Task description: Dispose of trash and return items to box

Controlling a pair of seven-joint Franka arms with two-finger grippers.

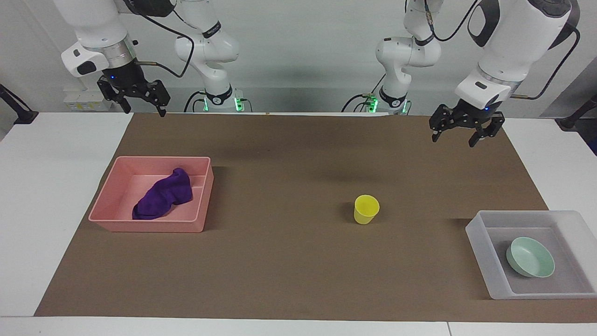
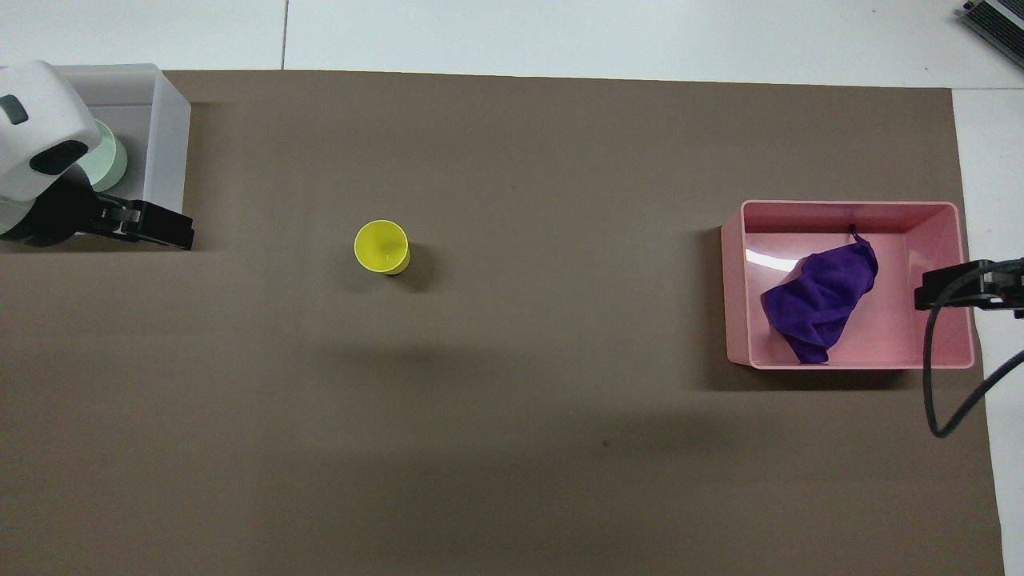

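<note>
Jaws of the left gripper (image 1: 454, 131) are being held wide apart with nothing between them, raised above the brown mat (image 1: 289, 261) near the left arm's end of the bench (image 1: 28, 196). In the overhead view this gripper (image 2: 148, 228) is being seen partly over the frosted box (image 2: 164, 136), with the wrist hiding part of the bowl. Jaws of the right gripper (image 1: 140, 99) are likewise being kept wide and empty, up in the air over the mat's corner at the right arm's end; only its tip (image 2: 948, 286) is being shown from above, over the pink tray's rim.

The purple rag (image 1: 163, 196) is lying crumpled inside the pink tray (image 1: 149, 226). The yellow cup (image 1: 366, 209) is standing upright on the mat, alone, well apart from both containers, between them and closer to the box. The mint-green bowl (image 1: 531, 256) is sitting upright on the floor of the frosted box (image 1: 480, 252), which is resting farther from the robots than the cup.
</note>
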